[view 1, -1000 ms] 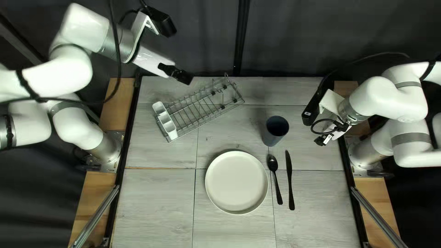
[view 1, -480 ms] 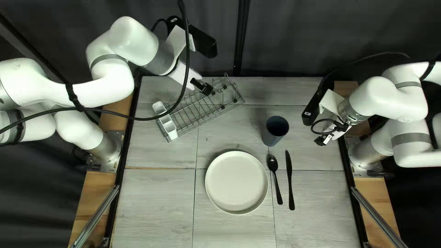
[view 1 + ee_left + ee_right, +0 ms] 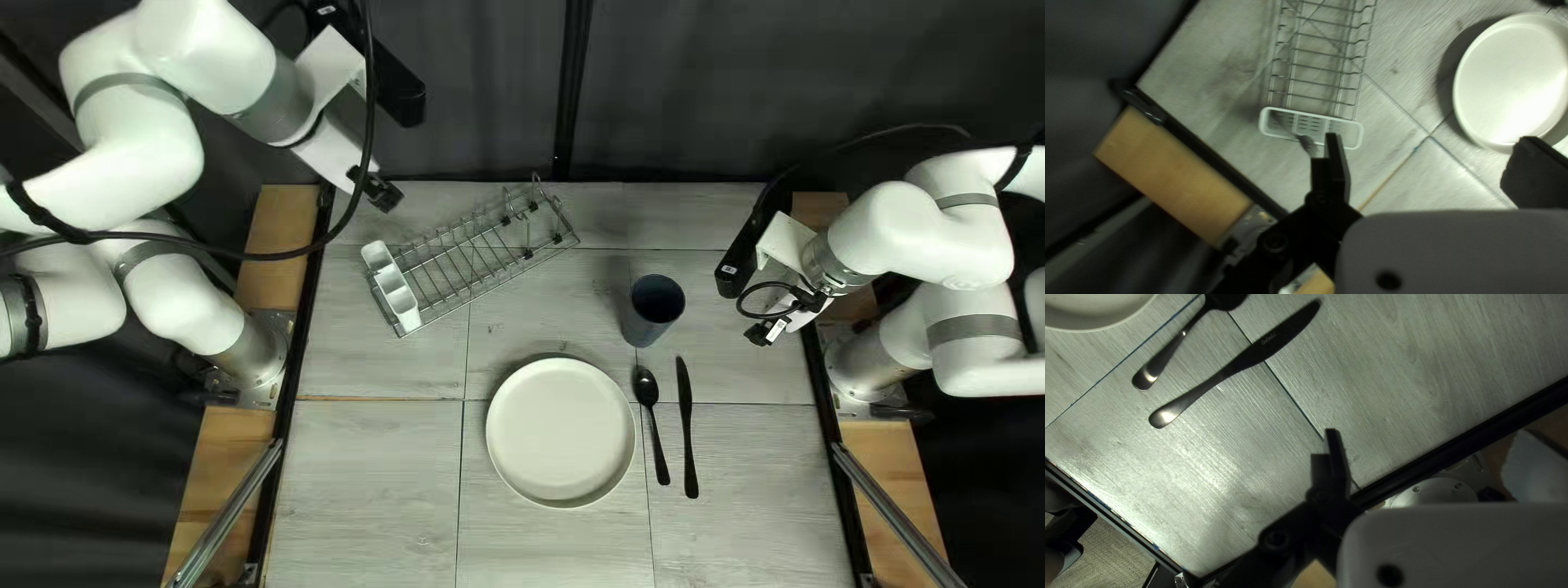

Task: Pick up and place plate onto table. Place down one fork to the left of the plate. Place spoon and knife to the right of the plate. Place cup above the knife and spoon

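Because the left claw (image 3: 1430,141) is released, centre it over the fork (image 3: 1307,145). Descend straight, then pinch squarely, clear of the caddy (image 3: 1263,121).

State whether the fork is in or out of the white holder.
The fork is in: its handle runs down inside the white holder, tines poking past the rim.

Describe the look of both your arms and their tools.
My left arm and right arm are rounded and white, with grey joint bands and black straps. A black cable runs along each. The left tool and right tool are black.
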